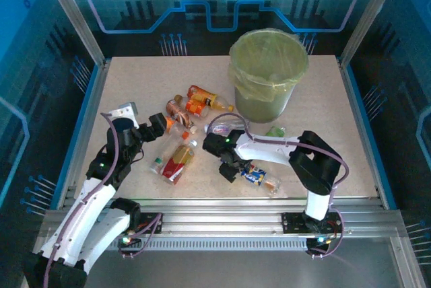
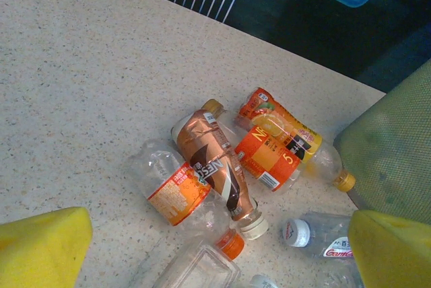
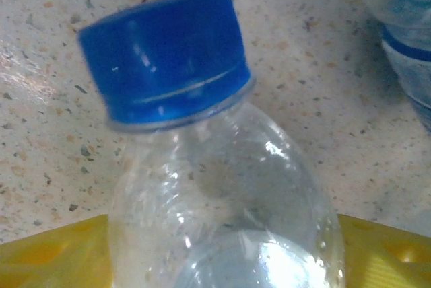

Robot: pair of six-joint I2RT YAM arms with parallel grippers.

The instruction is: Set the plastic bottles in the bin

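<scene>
Right gripper [image 3: 219,261] was set astride a clear blue-capped bottle [image 3: 215,187] lying on the table [image 3: 40,66], with yellow pads [image 3: 47,258] flanking its shoulder. Whether it was squeezed could not be told. Left gripper [image 2: 219,251] was spread wide and empty over the other bottles [image 2: 215,167], heaped at 10 o'clock from that bottle. Bin [image 1: 266,99] was noted at 12 o'clock from it. Bottle was judged light, thin-walled, slick and easily dented. The stiffer shoulder or neck was judged the best hold.
</scene>
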